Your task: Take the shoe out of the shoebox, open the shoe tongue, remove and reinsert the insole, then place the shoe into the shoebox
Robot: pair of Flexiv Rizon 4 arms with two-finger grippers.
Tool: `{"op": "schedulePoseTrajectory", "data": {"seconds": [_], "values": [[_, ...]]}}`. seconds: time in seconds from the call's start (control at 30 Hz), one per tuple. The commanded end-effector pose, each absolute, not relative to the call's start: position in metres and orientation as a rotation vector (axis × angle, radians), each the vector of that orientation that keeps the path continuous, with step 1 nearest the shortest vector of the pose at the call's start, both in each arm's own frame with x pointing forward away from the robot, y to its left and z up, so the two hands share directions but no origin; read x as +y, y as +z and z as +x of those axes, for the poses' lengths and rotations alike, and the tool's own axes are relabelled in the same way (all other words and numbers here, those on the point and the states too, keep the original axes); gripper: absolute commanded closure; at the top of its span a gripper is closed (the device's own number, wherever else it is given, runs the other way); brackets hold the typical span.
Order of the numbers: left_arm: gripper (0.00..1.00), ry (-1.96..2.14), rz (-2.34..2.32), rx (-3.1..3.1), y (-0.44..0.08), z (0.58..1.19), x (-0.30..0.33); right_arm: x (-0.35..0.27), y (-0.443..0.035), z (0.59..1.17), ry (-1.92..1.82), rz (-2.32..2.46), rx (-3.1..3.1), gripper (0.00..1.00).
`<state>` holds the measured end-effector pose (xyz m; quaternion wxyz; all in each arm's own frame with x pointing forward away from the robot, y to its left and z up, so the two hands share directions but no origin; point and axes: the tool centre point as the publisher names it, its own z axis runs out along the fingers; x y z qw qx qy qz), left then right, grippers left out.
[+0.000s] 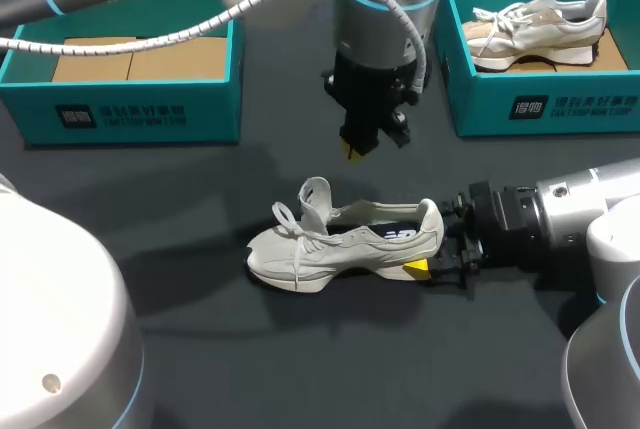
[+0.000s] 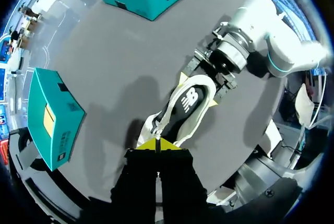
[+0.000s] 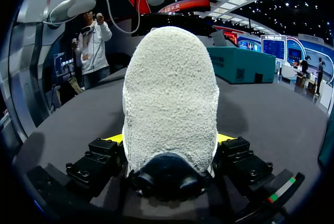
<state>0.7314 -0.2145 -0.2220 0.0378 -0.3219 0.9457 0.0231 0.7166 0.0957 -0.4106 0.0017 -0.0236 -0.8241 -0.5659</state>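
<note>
- shoe (image 1: 340, 244) is out of the box, upright on its sole on the table (image 1: 200, 349), toe toward the left arm's side, heel toward the right arm.
- right gripper (image 1: 432, 241) comes in low from the right and is clamped on the shoe's heel, one yellow tip on each side of it. The right wrist view confirms contact on both sides.
- left gripper (image 1: 355, 149) hangs above the shoe, clear of it, roughly over the mid/heel opening. Its fingers are together with nothing between them; the left wrist view shows the tips meeting.
- tongue (image 1: 318, 194) stands up and the laces are loose over the forefoot.
- dark insole (image 2: 188, 98) is seated inside the shoe, visible through the opening.
- left shoebox (image 1: 130, 114) at the far left holds only cardboard.
- right shoebox (image 1: 540, 104) at the far right holds a second shoe (image 1: 540, 29).
</note>
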Motion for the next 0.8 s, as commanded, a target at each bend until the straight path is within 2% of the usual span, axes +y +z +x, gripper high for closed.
{"op": "schedulePoseTrajectory", "data": {"seconds": [0.03,0.1,0.4,0.47,0.8], "values": [[1.0,0.007,-0.587,2.973,-0.222,0.73,-0.212,0.096,-0.41,0.716,-1.77,-0.075,-2.59,1.0],[1.0,0.007,-0.587,2.973,-0.222,0.73,-0.212,0.096,-0.41,0.716,-1.77,-0.075,-2.59,1.0],[1.0,-0.211,0.024,3.226,-0.258,0.717,-0.217,0.096,-0.41,0.716,-1.77,-0.075,-2.59,1.0],[1.0,-0.115,-0.09,3.25,-0.263,0.722,-0.219,0.096,-0.41,0.716,-1.77,-0.075,-2.59,1.0],[1.0,-0.134,-0.067,3.246,-0.265,0.721,-0.221,0.096,-0.41,0.716,-1.77,-0.075,-2.59,1.0]]}}
